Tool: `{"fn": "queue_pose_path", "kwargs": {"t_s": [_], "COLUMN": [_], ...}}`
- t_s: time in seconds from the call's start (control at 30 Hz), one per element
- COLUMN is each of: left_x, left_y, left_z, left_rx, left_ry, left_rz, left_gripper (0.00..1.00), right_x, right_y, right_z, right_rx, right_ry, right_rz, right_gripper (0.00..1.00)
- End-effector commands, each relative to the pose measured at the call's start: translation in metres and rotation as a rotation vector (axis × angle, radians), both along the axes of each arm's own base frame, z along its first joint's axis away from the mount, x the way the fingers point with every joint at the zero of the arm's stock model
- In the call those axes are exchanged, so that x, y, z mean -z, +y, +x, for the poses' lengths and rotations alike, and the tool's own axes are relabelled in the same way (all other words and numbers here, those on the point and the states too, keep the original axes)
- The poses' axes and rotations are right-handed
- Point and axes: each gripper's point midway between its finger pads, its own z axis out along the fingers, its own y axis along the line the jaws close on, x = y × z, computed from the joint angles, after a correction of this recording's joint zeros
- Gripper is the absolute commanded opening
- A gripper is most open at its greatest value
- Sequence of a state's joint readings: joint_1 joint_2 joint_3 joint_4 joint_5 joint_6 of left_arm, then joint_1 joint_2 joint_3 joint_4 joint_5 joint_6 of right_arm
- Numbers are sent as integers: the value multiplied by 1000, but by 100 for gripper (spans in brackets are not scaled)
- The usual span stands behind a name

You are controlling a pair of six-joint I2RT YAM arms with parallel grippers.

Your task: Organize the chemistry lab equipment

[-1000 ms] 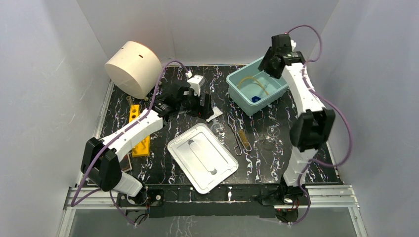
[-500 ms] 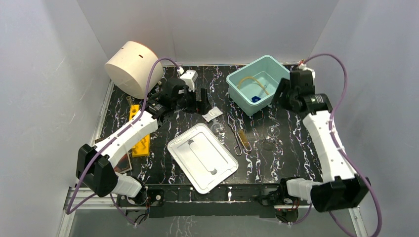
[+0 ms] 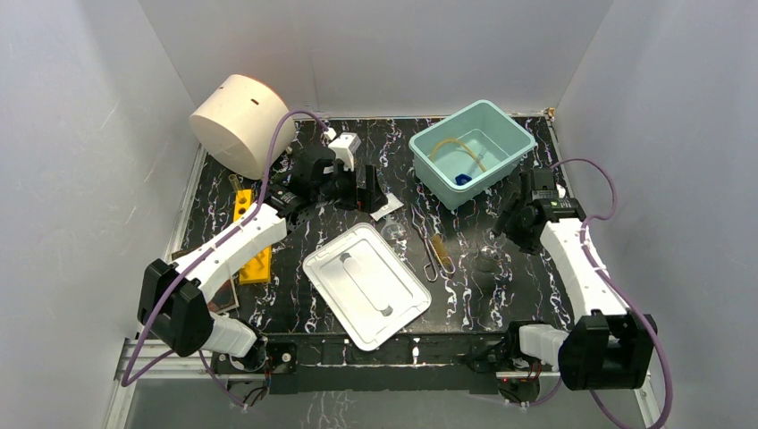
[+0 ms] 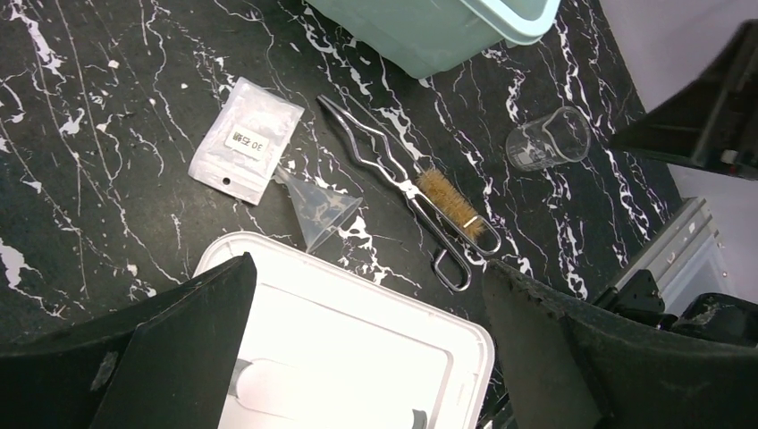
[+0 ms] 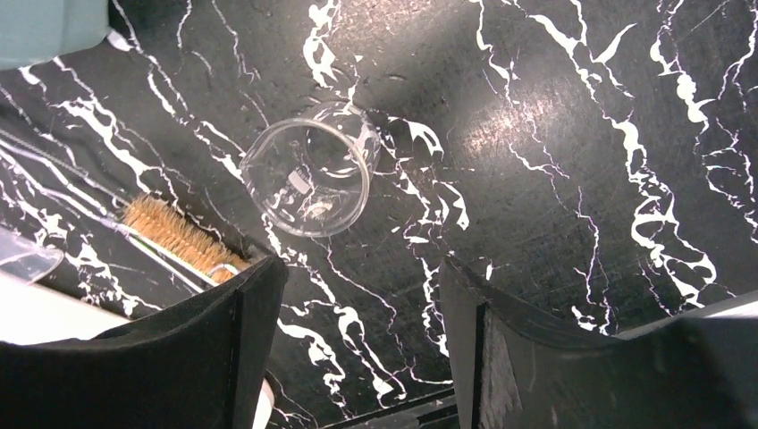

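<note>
Right tool point(image 5: 356, 286) apart, empty, just above glass beaker point(image 5: 308, 183).
Left tool point(image 4: 366, 277) also apart; next probably lower, clamp beaker, into teal bin point(image 3: 527, 143).

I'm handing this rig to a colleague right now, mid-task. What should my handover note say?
Left gripper: open, empty, above the white packet, glass funnel and tongs.
Right gripper: open, empty, over the small beaker.
Done: tan tubing and blue cap lie in the teal bin.
Left: packet, funnel, tongs, brush and beaker are out on the table; the white lid lies off the bin.
</note>
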State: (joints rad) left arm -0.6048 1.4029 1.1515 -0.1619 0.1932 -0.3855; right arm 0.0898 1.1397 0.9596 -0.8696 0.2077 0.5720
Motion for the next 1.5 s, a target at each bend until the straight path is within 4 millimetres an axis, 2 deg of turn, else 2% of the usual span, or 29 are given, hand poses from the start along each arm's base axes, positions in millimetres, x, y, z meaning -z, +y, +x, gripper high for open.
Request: {"fn": "queue_pose_path", "kwargs": {"t_s": [0.0, 0.23, 0.37, 0.57, 0.8, 0.9, 1.03, 1.1, 1.23, 1.37, 1.47], "left_x": [-24, -23, -23, -20, -16, -15, -15, -15, -15, -15, -14], "left_y": [-3, -6, -7, -6, -4, -5, -6, -6, -6, -5, -3], "left_z": [-8, -12, -12, -11, -9, -8, -6, -6, -3, -1, 0], "left_rx": [49, 69, 69, 63, 48, 49, 48, 50, 42, 30, 21], "left_ry": [-53, -42, -36, -32, -28, -25, -23, -23, -26, -29, -32], "left_rz": [-58, -67, -72, -71, -52, -51, -50, -50, -47, -39, -29], "left_gripper": [98, 98, 98, 98, 98, 98, 98, 98, 98, 98, 98], "right_x": [6, 33, 43, 54, 66, 63, 41, 22, -29, -71, -101], "right_y": [-2, -5, -11, -17, -19, -21, -31, -37, -45, -39, -25], "right_z": [20, 30, 35, 36, 37, 38, 45, 51, 66, 79, 91], "right_rx": [25, 0, -2, -17, -12, -19, -1, 15, 57, 74, 54], "right_ry": [-42, -19, -1, 27, 27, 30, -7, -57, -170, -294, -418], "right_rz": [26, 19, -16, -52, -64, -74, -130, -163, -198, -150, -72], "right_gripper": [71, 54, 49, 37, 28, 18, 4, 1, 0, 0, 0]}}
